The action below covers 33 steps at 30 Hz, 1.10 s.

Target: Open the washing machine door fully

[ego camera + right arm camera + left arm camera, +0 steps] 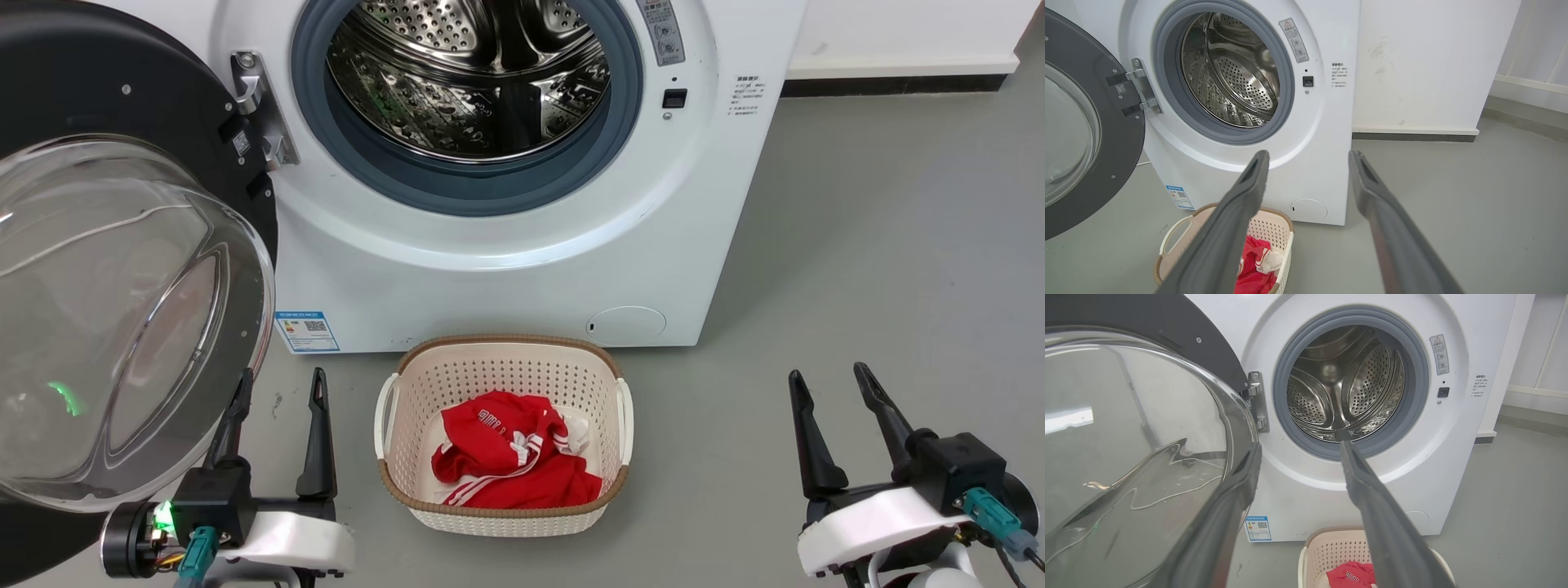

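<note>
Though swung wide, find the washing machine door (122, 286) at nine o'clock of the washing machine (506, 269). Beware the left gripper (282, 384), just beside, clipping it on any sideways swing; jaws wide, empty, likewise on the right gripper (827, 376).

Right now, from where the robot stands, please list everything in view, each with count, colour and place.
washing machine: one, white, straight ahead
washing machine door: one, black with clear glass bowl, swung open at the left
drum: one, steel, inside the machine
gasket: one, blue-grey, around the drum
label: one, blue, low on the machine front
flap: one, white, low on the machine front
basket: one, cream with brown rim, on the floor before the machine
garment: one, red with white stripes, in the basket
floor: grey
left tool: dark, open, beside the door
right tool: dark, open, lower right
</note>
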{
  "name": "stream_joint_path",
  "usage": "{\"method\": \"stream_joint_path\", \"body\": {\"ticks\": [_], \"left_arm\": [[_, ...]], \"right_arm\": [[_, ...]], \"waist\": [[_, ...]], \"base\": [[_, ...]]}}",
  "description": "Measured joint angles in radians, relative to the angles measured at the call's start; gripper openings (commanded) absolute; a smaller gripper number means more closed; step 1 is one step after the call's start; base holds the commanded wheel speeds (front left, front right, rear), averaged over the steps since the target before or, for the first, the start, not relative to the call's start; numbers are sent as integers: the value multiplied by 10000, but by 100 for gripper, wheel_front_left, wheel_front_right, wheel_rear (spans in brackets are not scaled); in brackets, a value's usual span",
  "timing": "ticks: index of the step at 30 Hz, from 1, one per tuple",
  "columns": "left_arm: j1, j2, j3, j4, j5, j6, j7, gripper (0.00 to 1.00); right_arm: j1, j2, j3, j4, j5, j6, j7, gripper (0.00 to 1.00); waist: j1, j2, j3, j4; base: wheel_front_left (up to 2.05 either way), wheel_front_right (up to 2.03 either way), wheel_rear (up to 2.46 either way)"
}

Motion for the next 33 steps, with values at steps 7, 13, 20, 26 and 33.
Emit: {"method": "stream_joint_path", "body": {"ticks": [7,13,20,26,33], "left_arm": [[153,-81,73,470,-370,-29,205,0],[114,-82,167,627,-1653,-117,545,0],[76,-84,169,702,-3055,-205,809,0],[25,-86,201,788,-4172,-282,1034,0],[-34,-86,270,895,-5377,-355,1306,0]], "right_arm": [[240,2,19,339,359,0,31,0],[224,-12,-8,416,1674,0,211,0],[186,-48,-56,543,3085,0,458,0],[81,-84,-100,616,4165,0,629,0],[23,-107,-159,711,5342,-2,809,0]], "waist": [[0,0,-11,-2],[0,0,-27,16],[0,0,-44,35],[0,0,-58,51],[0,0,-75,69]], "base": [[0,0,0],[0,0,0],[0,0,0],[0,0,0],[0,0,0]]}}
